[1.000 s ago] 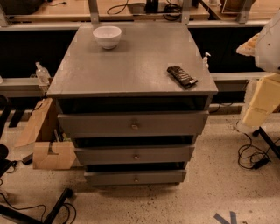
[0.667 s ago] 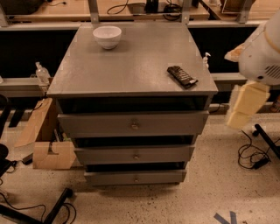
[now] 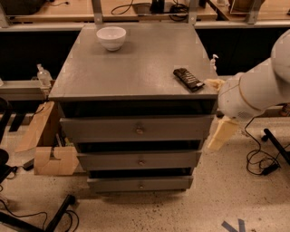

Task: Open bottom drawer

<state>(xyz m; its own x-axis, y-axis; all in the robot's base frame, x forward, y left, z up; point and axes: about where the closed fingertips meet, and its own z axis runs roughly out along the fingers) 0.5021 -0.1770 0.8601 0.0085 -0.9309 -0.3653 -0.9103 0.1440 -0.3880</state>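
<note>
Tool (image 3: 222,134): right of top drawer (image 3: 113,130), level with it.
Bottom drawer (image 3: 118,184): well apart from tool.
Tabletop (image 3: 136,68): white bowl (image 3: 111,37), black remote (image 3: 188,78).

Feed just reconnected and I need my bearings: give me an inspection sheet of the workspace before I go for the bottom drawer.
Surface: grey cabinet top, bearing two things.
Job's things: bottom drawer looks shut, no inside showing; its knob untouched.
Clutter: white bowl at back left; dark flat object near the right edge.
Grippers: gripper hangs to the right of the cabinet, about level with the top drawer, well above the bottom one.
Cables: cables on the floor at right; more at lower left.
Surroundings: cardboard box at left; benches behind.
</note>
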